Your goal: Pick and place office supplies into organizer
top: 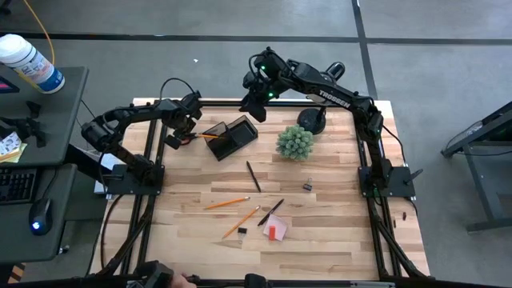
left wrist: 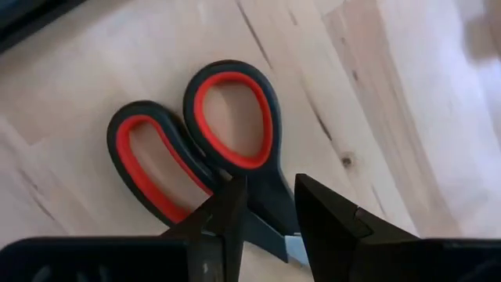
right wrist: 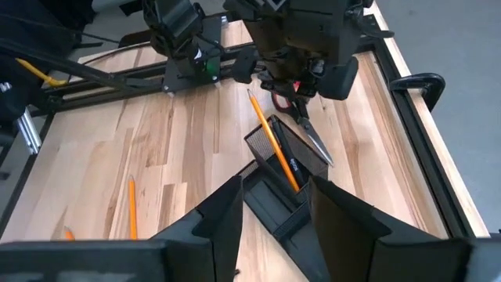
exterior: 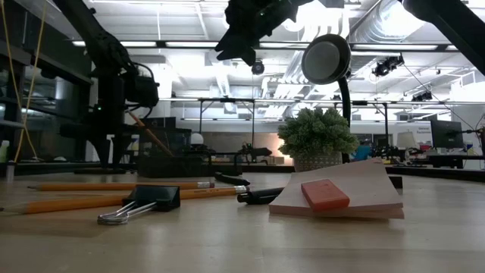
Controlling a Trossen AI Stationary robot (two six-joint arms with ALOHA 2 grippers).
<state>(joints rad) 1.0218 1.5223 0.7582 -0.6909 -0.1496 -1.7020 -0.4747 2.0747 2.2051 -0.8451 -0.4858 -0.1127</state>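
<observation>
While the left gripper (left wrist: 266,207) sits low over the scissors (left wrist: 211,149), its fingers straddle the shank just where the handles meet the blades; whether the pads already press the shank or stand just off it cannot be told. The scissors lie flat on the table (top: 336,232), orange-lined loops pointing away from the wrist, blades running back under the fingers. Long axis runs diagonally to the gripper's reach, so the fingers cross it at a slant. Judgement: a sound bite for a lift, if the closure completes.

From above, the scissors (top: 186,138) lie near the table's far left, just beside the organizer (top: 230,136), which sits to their right with one pencil (top: 210,136) already leaning in it. Left arm is plainly the nearer one for this item.

Farther on, the right gripper (top: 254,102) hangs over the organizer's far side, fingers spread and empty; its wrist view looks down on the mesh box (right wrist: 282,168) with the scissors (right wrist: 301,117) beyond.

Coming move, judged: lift, carry a short way right, and tip the blades downward into a compartment. The right gripper is close to that path.
</observation>
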